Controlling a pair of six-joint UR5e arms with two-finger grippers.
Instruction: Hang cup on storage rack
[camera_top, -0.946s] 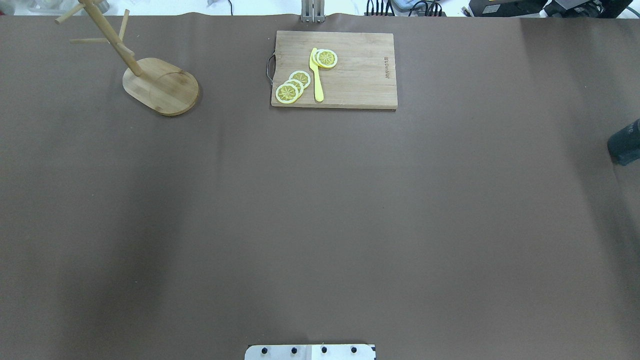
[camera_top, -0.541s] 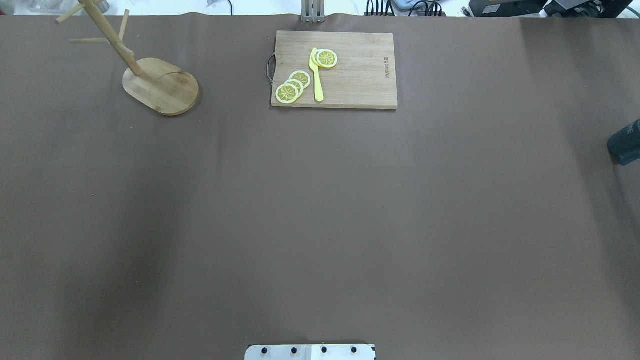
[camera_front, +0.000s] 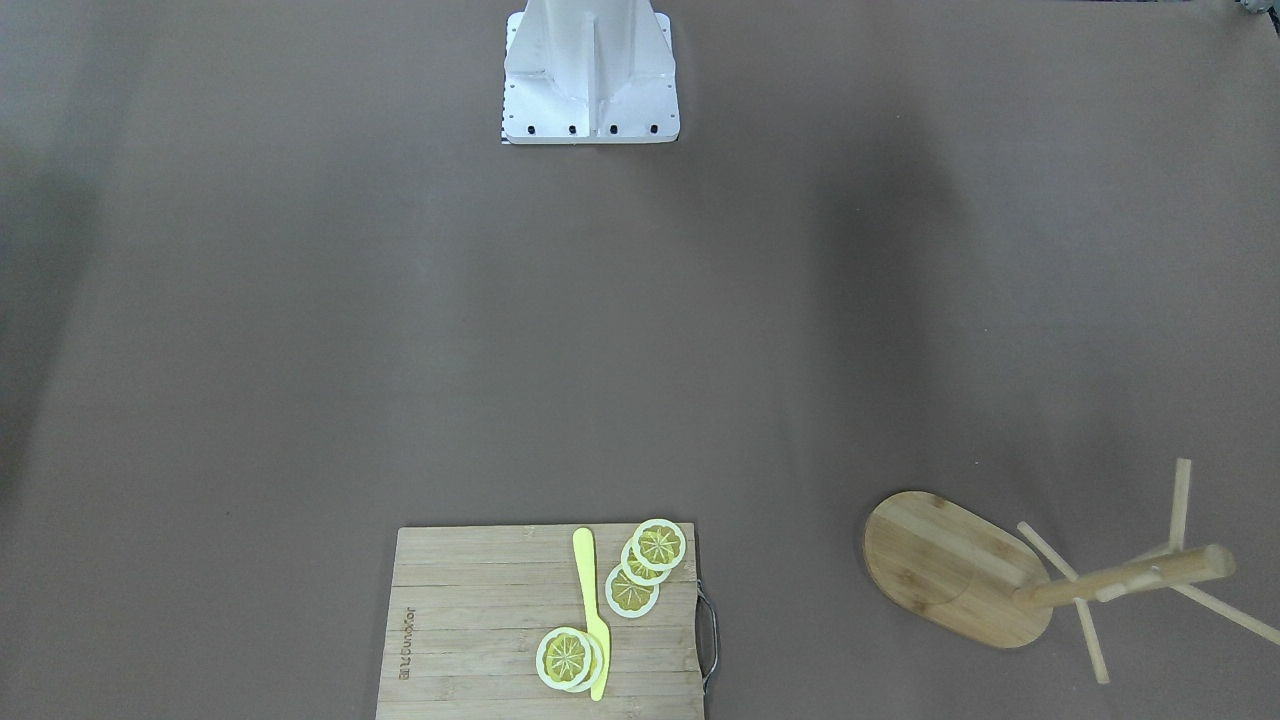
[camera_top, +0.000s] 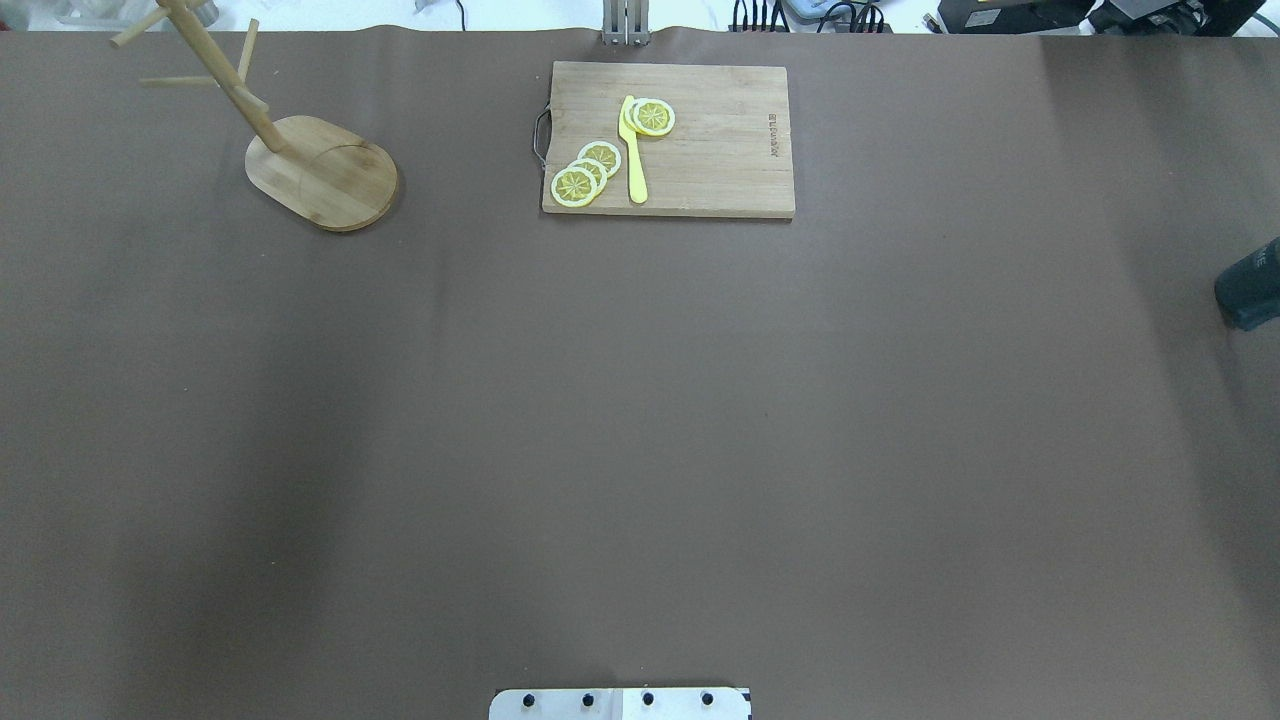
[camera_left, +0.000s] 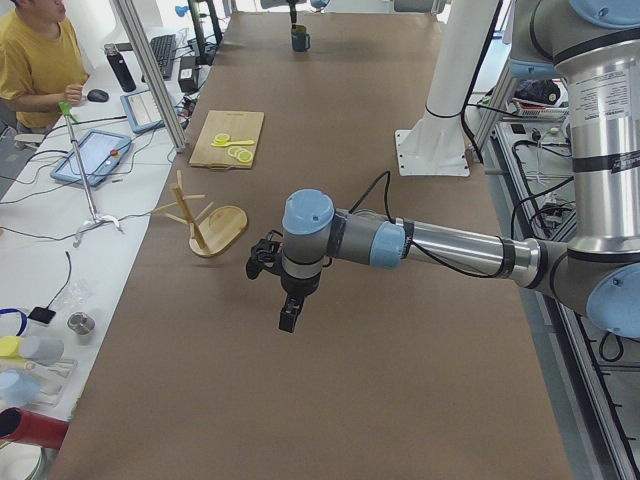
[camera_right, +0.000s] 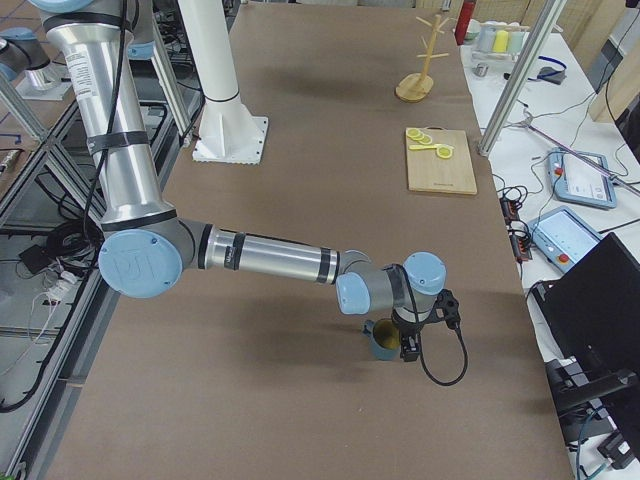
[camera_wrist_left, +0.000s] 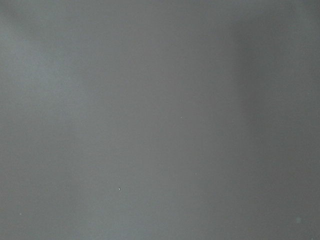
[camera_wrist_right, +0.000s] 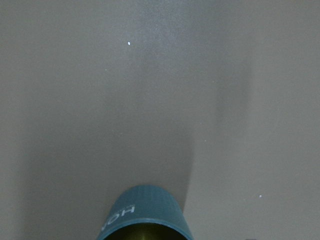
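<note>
the cup (camera_top: 1252, 287) stands at the far right edge of the bench (camera_top: 640, 450), cut off by the frame in the overhead view. in the right side view it is upright, mouth up, olive inside showing. the right gripper (camera_right: 405, 348) sits right against it, on the side away from the robot. the right wrist camera looks past the cup's rim and lettered wall at the bottom of its picture, so the cup is directly under that wrist. no fingers show there, and the side view is too coarse. i cannot tell whether the right gripper is spread, closed or already pinching the cup, nor which way the handle points.

the rack (camera_top: 320, 172) is at the far left corner, post upright on its oval base, pegs bare. nearly the whole bench lies between cup and rack, with the cutting board (camera_top: 700, 150) at the far edge between them. the right arm is the one at the cup. the left gripper (camera_left: 287, 312) hangs over the left half of the bench, nearer the rack. it is empty, but whether it is open or closed i also cannot tell, since its wrist camera shows only bare bench.

against the overhead frames from just before, nothing has shifted. the cup keeps its spot at the right edge, and the rack and board are as they were.
</note>
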